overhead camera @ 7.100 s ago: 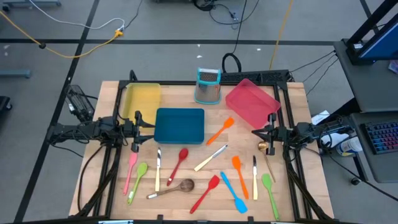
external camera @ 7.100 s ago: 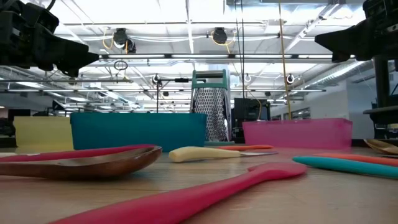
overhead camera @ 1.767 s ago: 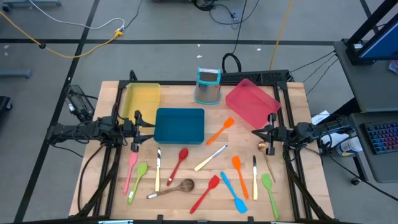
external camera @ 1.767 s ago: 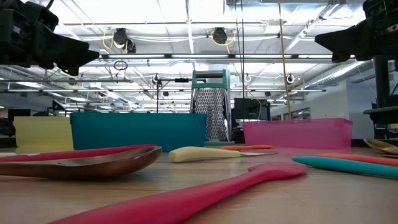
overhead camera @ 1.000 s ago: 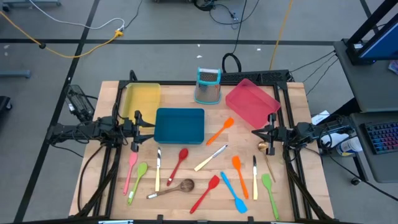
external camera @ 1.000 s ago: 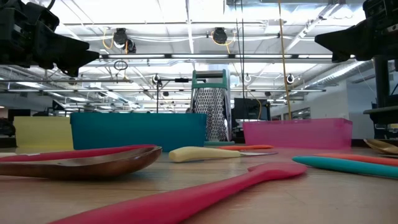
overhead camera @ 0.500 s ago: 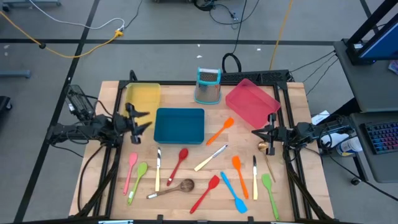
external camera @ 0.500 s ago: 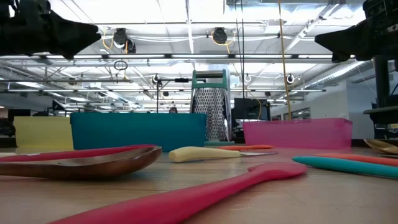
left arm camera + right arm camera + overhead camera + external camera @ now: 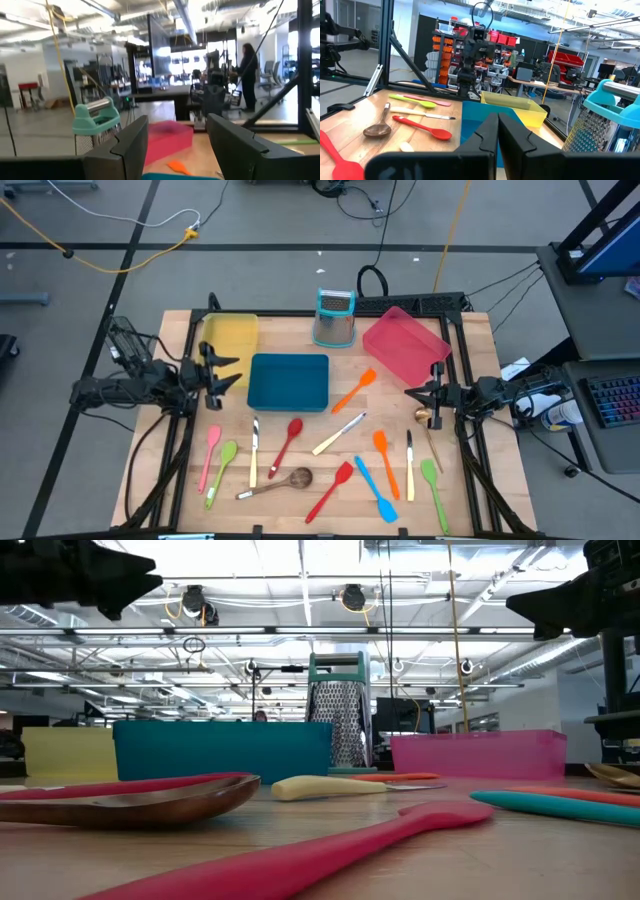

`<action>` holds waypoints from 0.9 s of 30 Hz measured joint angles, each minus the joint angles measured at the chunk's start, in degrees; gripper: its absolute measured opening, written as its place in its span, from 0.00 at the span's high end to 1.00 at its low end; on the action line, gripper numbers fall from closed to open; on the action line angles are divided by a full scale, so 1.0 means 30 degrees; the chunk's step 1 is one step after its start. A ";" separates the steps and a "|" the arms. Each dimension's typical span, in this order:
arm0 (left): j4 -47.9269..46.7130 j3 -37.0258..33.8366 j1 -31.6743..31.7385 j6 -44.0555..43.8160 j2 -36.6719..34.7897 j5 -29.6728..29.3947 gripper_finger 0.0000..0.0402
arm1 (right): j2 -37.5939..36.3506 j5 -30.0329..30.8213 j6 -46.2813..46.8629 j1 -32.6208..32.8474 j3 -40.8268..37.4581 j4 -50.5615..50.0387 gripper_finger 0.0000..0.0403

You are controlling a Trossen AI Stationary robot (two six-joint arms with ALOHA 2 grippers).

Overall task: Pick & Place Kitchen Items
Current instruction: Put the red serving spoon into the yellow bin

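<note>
The kitchen items lie flat on the near half of the wooden table: a pink spatula [image 9: 211,455], green spoons [image 9: 222,470] [image 9: 433,490], cream-handled knives [image 9: 254,450] [image 9: 340,433], a red spoon [image 9: 288,442], a wooden spoon [image 9: 275,483], a red spatula [image 9: 332,490], a blue spatula [image 9: 375,488] and orange spatulas [image 9: 355,390] [image 9: 385,460]. My left gripper [image 9: 226,371] hangs open in the air at the table's left edge, beside the blue tray [image 9: 289,380]. My right gripper [image 9: 410,393] waits shut at the right edge. Neither holds anything.
A yellow tray [image 9: 228,340] stands at the far left and a red tray [image 9: 405,345] at the far right. A metal grater with a teal top [image 9: 335,317] stands between them at the far edge. A person [image 9: 247,75] stands in the room beyond the table.
My left gripper has risen and tipped its fingers upward, rolling a little; in the high view it has shifted slightly toward the table's far edge. It stays open. The utensils and my right arm have kept still.
</note>
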 joint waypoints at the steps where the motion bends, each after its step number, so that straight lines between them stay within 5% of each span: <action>1: -0.0676 0.0497 0.0000 -0.0133 0.0338 0.0007 0.48 | 0.0000 0.0000 0.0000 0.0000 -0.0001 0.0000 0.99; 11: -0.4749 0.3896 -0.0007 -0.0931 0.4421 0.0015 0.48 | -0.0002 0.0000 0.0001 0.0003 -0.0001 0.0000 0.99; 27: -0.4426 0.4152 -0.0001 -0.3018 0.8842 -0.0809 0.48 | 0.0000 0.0000 -0.0002 0.0000 -0.0006 0.0000 0.99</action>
